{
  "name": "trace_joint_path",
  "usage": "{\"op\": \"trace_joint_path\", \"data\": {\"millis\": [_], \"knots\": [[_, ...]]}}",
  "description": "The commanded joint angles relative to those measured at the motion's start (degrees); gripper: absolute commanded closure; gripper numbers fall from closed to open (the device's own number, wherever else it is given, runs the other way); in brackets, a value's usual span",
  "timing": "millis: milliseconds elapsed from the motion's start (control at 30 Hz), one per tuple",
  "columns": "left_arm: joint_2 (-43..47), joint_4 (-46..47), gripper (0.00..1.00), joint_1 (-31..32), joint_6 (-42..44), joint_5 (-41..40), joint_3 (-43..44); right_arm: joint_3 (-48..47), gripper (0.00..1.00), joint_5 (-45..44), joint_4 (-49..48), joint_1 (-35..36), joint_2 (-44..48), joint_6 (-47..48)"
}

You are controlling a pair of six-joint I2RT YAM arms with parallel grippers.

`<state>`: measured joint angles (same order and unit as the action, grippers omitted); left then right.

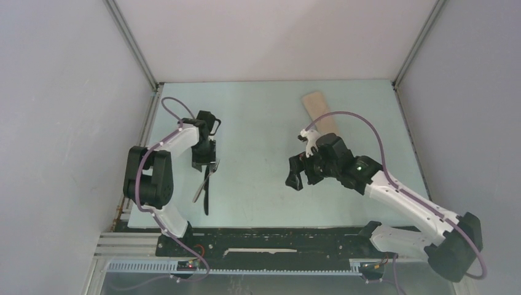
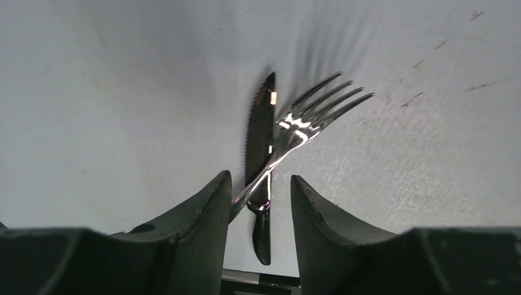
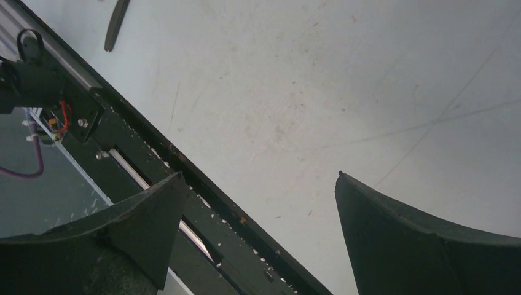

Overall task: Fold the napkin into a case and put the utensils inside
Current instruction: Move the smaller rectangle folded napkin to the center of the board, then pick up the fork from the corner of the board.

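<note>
The napkin [image 1: 321, 114] lies as a narrow beige folded case at the far right of the table, behind my right gripper [image 1: 302, 179]. The utensils lie crossed at the left. The silver fork [image 2: 301, 126] rests over the black knife [image 2: 258, 132], its tines pointing away. My left gripper [image 2: 260, 177] hangs low over the fork's tines and the knife's blade, its jaws partly apart and straddling both. In the left wrist view the fork handle runs behind the left finger [image 2: 209, 209], and the right finger stands apart from it. My right gripper [image 3: 258, 175] is wide open over bare table with nothing in it.
The black base rail [image 3: 184, 166] runs along the table's near edge, just below my right gripper. In the right wrist view a dark slim utensil end [image 3: 115, 24] shows at the top left. Grey walls close in the table [image 1: 264, 123] on three sides.
</note>
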<state>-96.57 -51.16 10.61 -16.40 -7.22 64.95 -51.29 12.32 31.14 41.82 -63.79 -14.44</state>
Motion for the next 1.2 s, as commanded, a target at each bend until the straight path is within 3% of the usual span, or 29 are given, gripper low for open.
{"op": "trace_joint_path", "data": {"millis": [0, 133, 333, 433, 567, 967, 1167], "knots": [[-3.0, -0.5, 0.55, 3.8, 2.5, -2.7, 2.9, 0.8, 0.02, -1.7, -0.5, -3.4, 5.1, 0.9], [-4.2, -0.2, 0.57, 4.4, 2.0, -4.5, 3.5, 2.2, 0.02, 4.1, -2.5, -7.8, 5.9, 0.2], [-3.8, 3.2, 0.49, 4.4, 1.4, -0.7, 5.0, 3.3, 0.03, 4.6, -3.3, -8.0, 2.9, -0.5], [-5.3, 3.9, 0.38, 4.3, 4.2, 2.2, 7.4, 3.7, 0.03, 4.6, -3.7, -7.8, 2.4, -0.8], [-10.0, 0.9, 0.37, 4.5, 4.2, 0.8, 13.3, 3.9, 0.03, 5.1, -4.1, -7.8, 2.3, -1.4], [-15.8, 0.7, 0.44, 5.0, 3.8, 0.2, 15.7, 3.9, 0.04, 5.6, -5.5, -6.8, 0.9, -3.2], [-16.3, 0.4, 0.56, 4.9, 3.7, -0.3, 15.4, 3.9, 0.04, 5.1, -6.6, -5.5, 0.3, -3.8]]}}
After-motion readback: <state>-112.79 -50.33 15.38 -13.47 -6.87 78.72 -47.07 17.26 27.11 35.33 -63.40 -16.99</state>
